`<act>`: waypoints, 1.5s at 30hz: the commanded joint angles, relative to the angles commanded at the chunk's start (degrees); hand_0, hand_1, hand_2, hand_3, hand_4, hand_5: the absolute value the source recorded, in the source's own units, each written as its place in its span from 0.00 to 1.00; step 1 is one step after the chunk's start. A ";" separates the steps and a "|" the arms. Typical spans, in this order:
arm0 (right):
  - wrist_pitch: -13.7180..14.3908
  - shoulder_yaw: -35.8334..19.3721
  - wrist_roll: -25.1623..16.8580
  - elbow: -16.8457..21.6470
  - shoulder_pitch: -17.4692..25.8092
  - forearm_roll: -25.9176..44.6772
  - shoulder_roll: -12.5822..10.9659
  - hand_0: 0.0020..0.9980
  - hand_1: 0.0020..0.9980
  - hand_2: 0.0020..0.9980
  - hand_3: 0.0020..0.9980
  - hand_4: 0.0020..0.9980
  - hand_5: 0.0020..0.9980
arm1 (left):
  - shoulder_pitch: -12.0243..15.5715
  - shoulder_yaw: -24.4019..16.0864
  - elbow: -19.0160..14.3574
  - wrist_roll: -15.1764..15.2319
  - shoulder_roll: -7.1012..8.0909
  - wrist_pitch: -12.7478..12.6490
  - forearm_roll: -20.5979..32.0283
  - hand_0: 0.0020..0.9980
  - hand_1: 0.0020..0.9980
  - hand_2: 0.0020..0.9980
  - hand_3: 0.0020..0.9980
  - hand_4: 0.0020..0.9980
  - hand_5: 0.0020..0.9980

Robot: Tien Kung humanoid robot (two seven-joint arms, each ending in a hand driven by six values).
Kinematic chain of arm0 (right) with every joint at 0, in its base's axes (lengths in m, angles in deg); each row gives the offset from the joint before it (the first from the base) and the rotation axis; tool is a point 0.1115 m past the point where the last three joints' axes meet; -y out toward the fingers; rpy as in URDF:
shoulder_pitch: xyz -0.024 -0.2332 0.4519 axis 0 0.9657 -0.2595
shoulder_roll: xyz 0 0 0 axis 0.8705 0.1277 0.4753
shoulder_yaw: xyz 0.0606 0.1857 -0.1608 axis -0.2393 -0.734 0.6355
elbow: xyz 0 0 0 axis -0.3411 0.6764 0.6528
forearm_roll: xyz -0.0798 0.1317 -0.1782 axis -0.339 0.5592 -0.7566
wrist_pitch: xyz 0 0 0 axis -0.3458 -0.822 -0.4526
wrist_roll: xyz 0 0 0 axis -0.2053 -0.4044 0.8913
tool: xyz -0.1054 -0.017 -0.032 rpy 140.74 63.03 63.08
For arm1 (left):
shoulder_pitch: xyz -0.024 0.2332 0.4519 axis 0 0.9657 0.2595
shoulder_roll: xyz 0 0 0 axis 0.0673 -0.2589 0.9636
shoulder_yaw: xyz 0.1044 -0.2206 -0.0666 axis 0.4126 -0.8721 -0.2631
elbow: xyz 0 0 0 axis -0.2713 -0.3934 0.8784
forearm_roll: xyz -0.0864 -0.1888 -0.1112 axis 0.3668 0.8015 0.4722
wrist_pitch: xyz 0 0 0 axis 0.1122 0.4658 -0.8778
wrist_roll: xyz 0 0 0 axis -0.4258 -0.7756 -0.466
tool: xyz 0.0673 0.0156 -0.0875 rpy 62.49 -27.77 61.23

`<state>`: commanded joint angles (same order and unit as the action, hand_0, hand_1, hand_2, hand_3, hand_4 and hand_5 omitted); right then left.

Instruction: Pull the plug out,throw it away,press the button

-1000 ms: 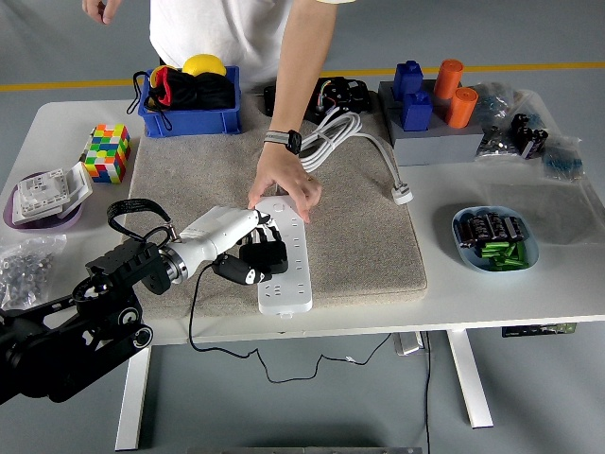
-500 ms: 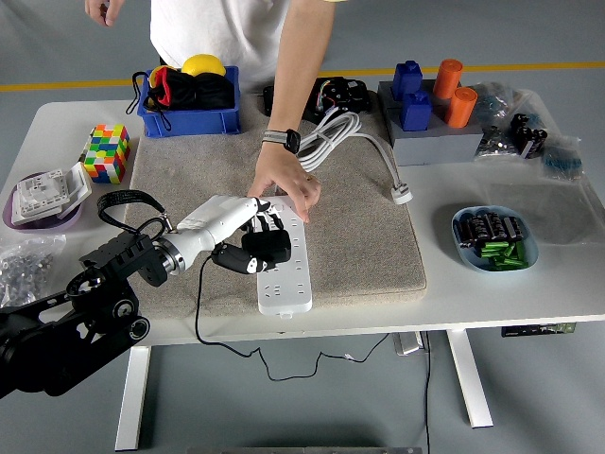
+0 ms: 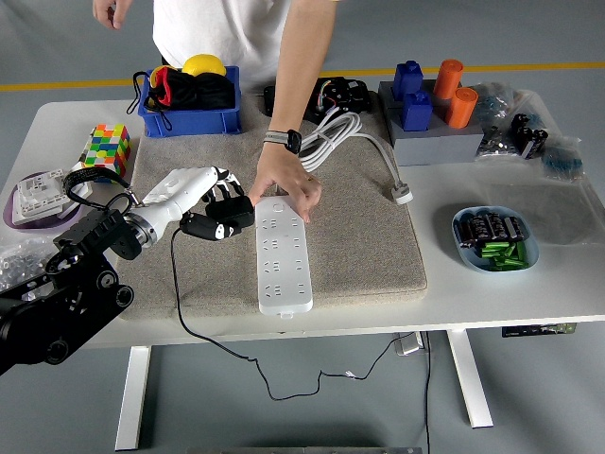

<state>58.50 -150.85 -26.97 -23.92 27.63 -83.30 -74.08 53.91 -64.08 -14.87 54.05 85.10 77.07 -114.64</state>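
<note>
Head view: the left hand [image 3: 210, 203] reaches in from the lower left over the grey mat [image 3: 364, 251], its white-shelled fingers curled around a black plug [image 3: 227, 214] that it holds just left of the white power strip [image 3: 282, 253], apart from the sockets. A thin black cable [image 3: 203, 331] hangs from the plug, runs over the table's near edge and loops below it. The power strip lies lengthwise on the mat, its far end pinned under a person's hand [image 3: 286, 184], which wears a dark watch at the wrist. Whether a button sits on the strip under that hand cannot be told. The person stands at the far side in a white shirt, the other hand at the top left edge of the frame. The right arm does not show.

On the white table [image 3: 492, 293], a coiled white cord [image 3: 340, 132] lies at the mat's far edge, its white plug end [image 3: 403, 194] resting near the mat's right border. A blue bin [image 3: 189, 99] at the back holds black straps and a yellow ball. To the right of it stands a grey tray [image 3: 435, 142] with 2 blue blocks and 2 orange cylinders. A colourful cube [image 3: 106, 151] sits at the far left, with a white switch plate [image 3: 45, 194] on a purple dish nearer. A blue oval dish [image 3: 494, 236] at the right holds black and green parts.
</note>
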 joint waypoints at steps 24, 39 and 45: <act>0.02 0.06 -0.03 0.02 0.00 0.05 0.05 0.75 0.67 0.66 0.62 0.68 0.51 | 0.01 0.58 6.05 1.73 -0.38 1.12 2.84 0.75 0.81 0.77 0.79 0.94 0.00; -0.02 0.28 0.04 0.00 0.00 0.17 -0.04 0.75 0.67 0.66 0.62 0.68 0.51 | 0.28 -0.57 4.81 1.94 -0.07 0.64 2.59 0.79 0.87 0.85 0.83 0.98 0.00; 0.00 0.49 0.00 0.01 0.04 0.23 -0.05 0.75 0.67 0.66 0.62 0.68 0.51 | 0.39 -0.96 0.70 4.01 0.47 -0.95 3.71 0.71 0.66 0.63 0.78 0.87 0.00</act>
<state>58.50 -150.36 -26.96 -23.91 27.68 -83.07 -74.13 54.30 -65.04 -14.16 58.07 85.57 76.13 -110.93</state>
